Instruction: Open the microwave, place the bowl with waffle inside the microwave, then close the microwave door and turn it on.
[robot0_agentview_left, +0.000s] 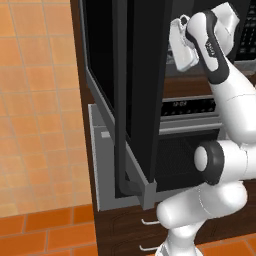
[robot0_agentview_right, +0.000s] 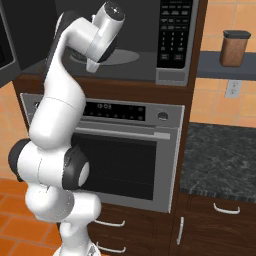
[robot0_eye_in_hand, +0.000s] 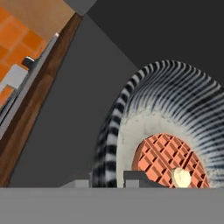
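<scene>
**Hand view: bowl gripped over the microwave floor**

Hand view shows the gripper (robot0_eye_in_hand: 116, 179) clamped on the rim of the striped bowl (robot0_eye_in_hand: 175, 100), one finger inside the wall and one outside. The waffle (robot0_eye_in_hand: 168, 159) lies in the bowl, a pale pat on top. The bowl is inside the grey cavity of the microwave (robot0_agentview_right: 150, 67). The microwave door (robot0_agentview_left: 140, 95) stands swung wide open to the left of the cavity. The oven (robot0_agentview_right: 130, 155) sits directly below the microwave.
</scene>
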